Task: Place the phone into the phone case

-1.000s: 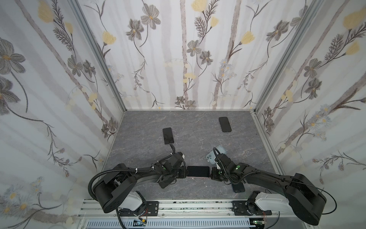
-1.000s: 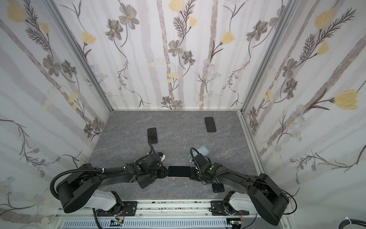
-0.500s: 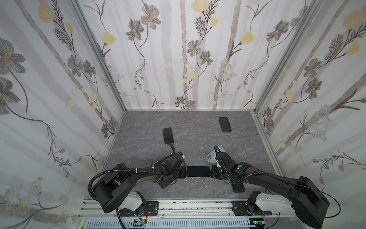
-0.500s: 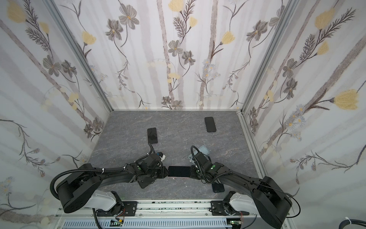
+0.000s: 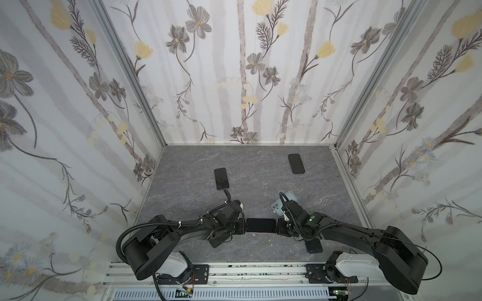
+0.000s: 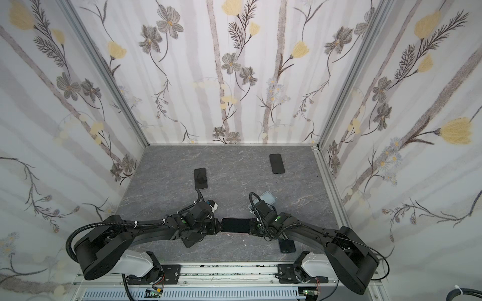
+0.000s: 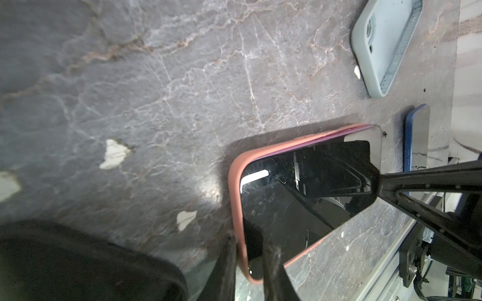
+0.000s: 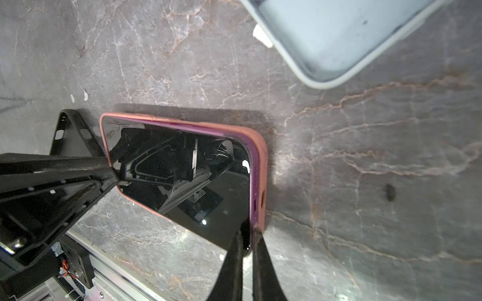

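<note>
The left gripper (image 7: 245,243) is partly open at one end of the phone (image 7: 287,208) and its pink phone case (image 7: 235,198). The right gripper (image 8: 247,234), closed almost fully, touches the opposite end. The phone lies screen-up inside the case on the counter (image 5: 260,182), between both arms.

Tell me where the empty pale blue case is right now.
In both top views the pale blue case lies right of centre on the table, just behind the right tool, partly hidden by that arm.
</note>
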`<state>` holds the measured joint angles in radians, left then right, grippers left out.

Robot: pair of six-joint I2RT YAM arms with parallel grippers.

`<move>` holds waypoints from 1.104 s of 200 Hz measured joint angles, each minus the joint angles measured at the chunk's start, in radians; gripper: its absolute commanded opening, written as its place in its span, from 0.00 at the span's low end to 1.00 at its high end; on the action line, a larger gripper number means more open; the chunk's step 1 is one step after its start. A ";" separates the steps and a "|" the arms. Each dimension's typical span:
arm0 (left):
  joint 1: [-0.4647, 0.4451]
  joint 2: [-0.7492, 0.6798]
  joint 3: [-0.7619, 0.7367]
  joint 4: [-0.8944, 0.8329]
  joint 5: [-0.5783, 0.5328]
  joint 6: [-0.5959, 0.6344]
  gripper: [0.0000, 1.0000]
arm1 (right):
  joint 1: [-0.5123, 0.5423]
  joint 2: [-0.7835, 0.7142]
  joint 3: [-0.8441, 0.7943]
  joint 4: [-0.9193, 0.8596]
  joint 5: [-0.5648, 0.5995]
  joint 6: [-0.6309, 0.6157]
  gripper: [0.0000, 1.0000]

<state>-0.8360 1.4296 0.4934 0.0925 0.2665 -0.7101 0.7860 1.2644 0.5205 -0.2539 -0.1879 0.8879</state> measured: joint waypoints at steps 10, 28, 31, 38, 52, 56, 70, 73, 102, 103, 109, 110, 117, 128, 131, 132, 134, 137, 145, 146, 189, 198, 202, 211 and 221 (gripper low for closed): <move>0.000 0.000 0.001 0.000 0.000 0.000 0.21 | 0.000 0.005 0.002 0.002 0.001 -0.002 0.08; 0.000 0.003 0.004 -0.002 0.000 0.000 0.21 | 0.000 0.019 0.005 0.002 0.004 -0.007 0.08; 0.000 0.004 0.005 -0.003 0.000 0.000 0.21 | 0.000 0.021 0.005 0.001 0.003 -0.007 0.08; 0.000 0.004 0.006 -0.005 0.000 0.000 0.22 | 0.000 0.027 0.009 0.000 0.005 -0.007 0.08; 0.000 0.006 0.008 -0.008 0.000 0.000 0.22 | 0.000 0.036 0.013 -0.001 0.008 -0.007 0.07; 0.000 0.006 0.009 -0.009 0.000 0.000 0.22 | 0.000 0.039 0.013 -0.002 0.010 -0.007 0.07; 0.000 0.009 0.013 -0.014 0.000 0.000 0.22 | 0.000 0.049 0.015 -0.003 0.021 -0.011 0.07; 0.000 0.010 0.014 -0.015 0.000 0.000 0.22 | 0.000 0.056 0.012 0.003 0.023 -0.012 0.07; 0.000 0.014 0.019 -0.017 0.000 0.000 0.22 | 0.001 0.065 0.007 0.009 0.025 -0.011 0.07; 0.000 0.014 0.019 -0.017 0.000 0.000 0.22 | 0.001 0.065 0.007 0.009 0.025 -0.011 0.07; 0.000 0.016 0.019 -0.017 0.000 0.000 0.22 | 0.001 0.067 0.005 0.011 0.024 -0.011 0.07; 0.000 0.016 0.020 -0.018 0.000 0.000 0.22 | 0.001 0.068 0.005 0.012 0.023 -0.011 0.07; 0.000 0.017 0.021 -0.018 0.000 0.000 0.22 | 0.001 0.069 0.005 0.013 0.023 -0.011 0.07; 0.001 0.018 0.021 -0.018 0.001 0.000 0.22 | 0.001 0.071 0.005 0.014 0.022 -0.011 0.07; 0.001 0.018 0.021 -0.018 0.001 0.000 0.22 | 0.002 0.071 0.005 0.014 0.023 -0.011 0.07; 0.001 0.018 0.021 -0.018 0.001 0.000 0.22 | 0.002 0.071 0.005 0.014 0.023 -0.011 0.07; 0.001 0.018 0.021 -0.018 0.001 0.000 0.22 | 0.002 0.071 0.005 0.014 0.023 -0.011 0.07; 0.001 0.018 0.021 -0.018 0.001 0.000 0.22 | 0.002 0.071 0.006 0.014 0.023 -0.011 0.08; 0.001 0.018 0.022 -0.019 0.001 0.000 0.22 | 0.003 0.071 0.007 0.014 0.023 -0.011 0.08; 0.001 0.018 0.022 -0.019 0.001 0.001 0.22 | 0.003 0.071 0.007 0.014 0.024 -0.011 0.08; 0.002 0.016 0.042 -0.051 0.000 0.011 0.23 | 0.012 0.082 0.086 -0.064 0.039 -0.036 0.19; 0.006 0.011 0.054 -0.070 -0.003 0.024 0.23 | 0.013 0.080 0.116 -0.106 0.053 -0.045 0.19; 0.008 0.009 0.058 -0.075 -0.004 0.026 0.24 | 0.013 0.075 0.128 -0.122 0.061 -0.051 0.20; 0.017 -0.001 0.077 -0.089 -0.011 0.030 0.25 | 0.009 0.064 0.168 -0.154 0.078 -0.063 0.19; 0.028 -0.006 0.094 -0.093 -0.023 0.036 0.26 | 0.000 0.056 0.203 -0.169 0.095 -0.084 0.19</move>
<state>-0.8078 1.4235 0.5877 -0.0006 0.2436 -0.6739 0.7864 1.3209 0.7231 -0.4229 -0.0933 0.8036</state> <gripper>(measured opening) 0.245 0.195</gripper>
